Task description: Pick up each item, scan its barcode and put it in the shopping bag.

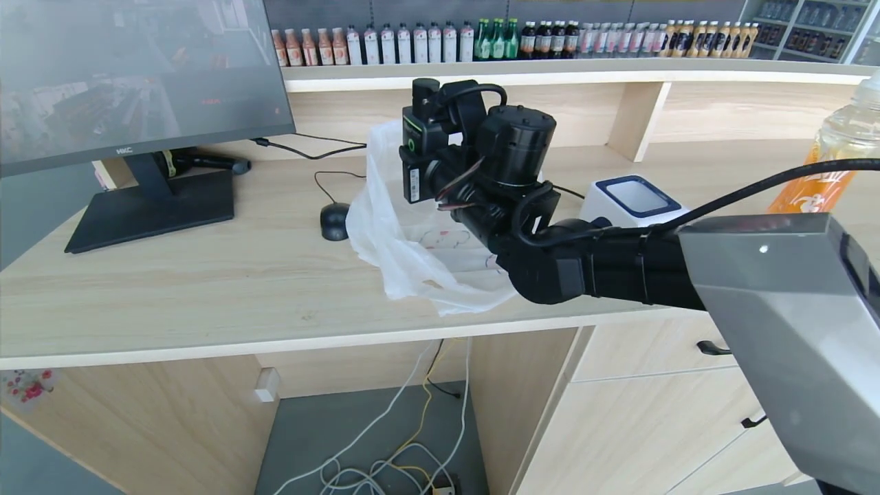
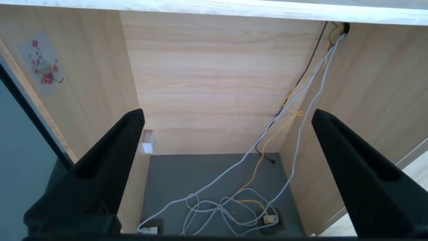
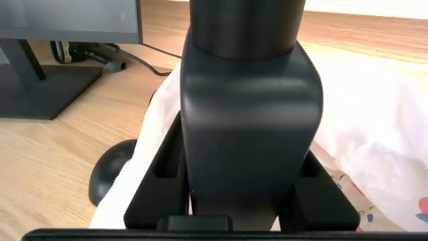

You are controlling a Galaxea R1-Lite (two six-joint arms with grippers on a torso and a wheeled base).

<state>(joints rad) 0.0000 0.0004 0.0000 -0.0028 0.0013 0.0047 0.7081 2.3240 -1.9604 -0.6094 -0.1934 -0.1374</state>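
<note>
One orange-labelled bottle (image 1: pixel 835 159) right of scanner (image 1: pixel 634 199) and shopping bag (image 1: pixel 399 256)

Counter (image 1: pixel 206 275): pale wood-grain surface, smooth and matt. Shopping bag (image 1: pixel 385 234): thin white plastic film, translucent, crinkled. Monitor (image 1: pixel 137 69): dark reflective screen on a matt black stand. Mouse (image 1: pixel 335 221): matt black plastic. Bottle (image 1: pixel 835 158): clear glossy plastic.
</note>
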